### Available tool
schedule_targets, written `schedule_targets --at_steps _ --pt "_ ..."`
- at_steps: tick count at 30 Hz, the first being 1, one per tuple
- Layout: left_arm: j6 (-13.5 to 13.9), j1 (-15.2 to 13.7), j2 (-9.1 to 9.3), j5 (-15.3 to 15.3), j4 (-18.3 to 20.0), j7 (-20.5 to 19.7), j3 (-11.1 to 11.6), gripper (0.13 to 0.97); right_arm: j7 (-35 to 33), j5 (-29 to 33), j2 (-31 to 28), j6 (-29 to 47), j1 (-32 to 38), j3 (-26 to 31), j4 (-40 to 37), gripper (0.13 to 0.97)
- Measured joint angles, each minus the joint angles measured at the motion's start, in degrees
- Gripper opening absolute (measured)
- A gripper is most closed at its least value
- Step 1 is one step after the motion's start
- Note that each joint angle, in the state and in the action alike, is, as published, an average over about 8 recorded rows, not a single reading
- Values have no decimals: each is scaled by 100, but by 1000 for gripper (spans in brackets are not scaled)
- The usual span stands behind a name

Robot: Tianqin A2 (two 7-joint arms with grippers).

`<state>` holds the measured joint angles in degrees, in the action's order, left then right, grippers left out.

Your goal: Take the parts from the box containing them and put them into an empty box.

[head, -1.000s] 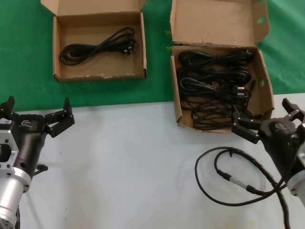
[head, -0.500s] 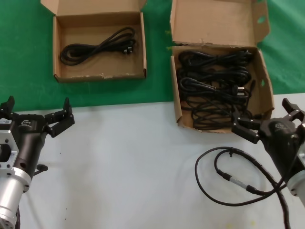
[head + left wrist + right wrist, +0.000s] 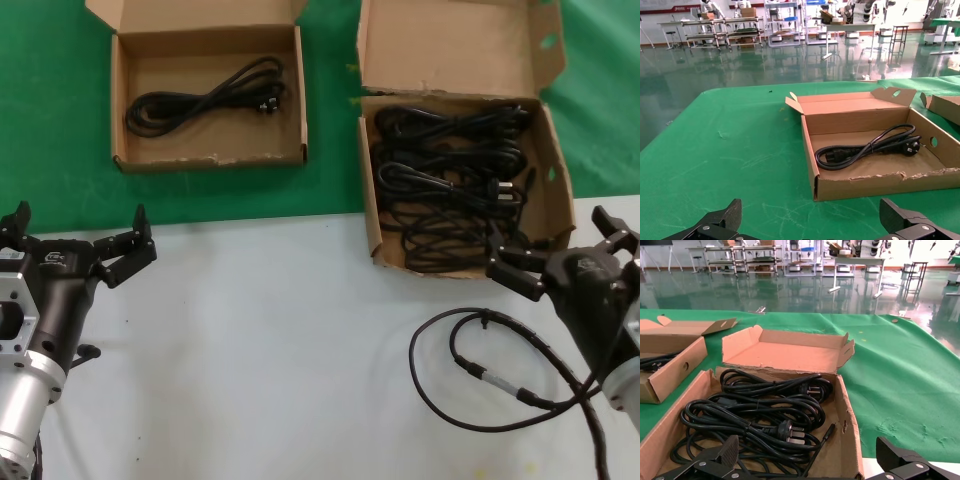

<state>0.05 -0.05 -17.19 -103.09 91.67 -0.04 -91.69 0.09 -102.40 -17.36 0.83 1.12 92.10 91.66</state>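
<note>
Right end effector [image 3: 560, 262]: fingers spread wide, holding nothing, positioned low at the near wall of the large box [image 3: 372, 215], just outside its front right corner. Its wrist view looks straight into that box, where several coiled black power cords [image 3: 755, 420] lie stacked, plugs visible among the loops. The open lid lies folded back behind them.

Left end effector [image 3: 75, 250]: fingers likewise spread apart and empty, hovering over the white counter [image 3: 260, 350] near its edge with the green cloth [image 3: 50, 120], well short of the small box [image 3: 118, 110]. That box sits on the cloth, well apart from the large box and to its left. It already contains one coiled cord [image 3: 865, 147], lying diagonally across its floor. The front rim is frayed.

A thin looped cable [image 3: 470, 370] with an inline connector lies on the counter beside the right arm.
</note>
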Motion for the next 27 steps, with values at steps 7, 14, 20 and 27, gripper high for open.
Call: schedule_targets --at_steps 7,14,20,27 --pt "0 0 0 0 0 0 0 966 0 0 0 0 0 0 0 966" --pt "0 0 0 0 0 0 0 966 0 0 0 0 0 0 0 966" --pt "0 0 0 0 0 0 0 966 0 0 0 0 0 0 0 966" --pt "0 0 0 0 0 0 0 966 0 0 0 0 0 0 0 966"
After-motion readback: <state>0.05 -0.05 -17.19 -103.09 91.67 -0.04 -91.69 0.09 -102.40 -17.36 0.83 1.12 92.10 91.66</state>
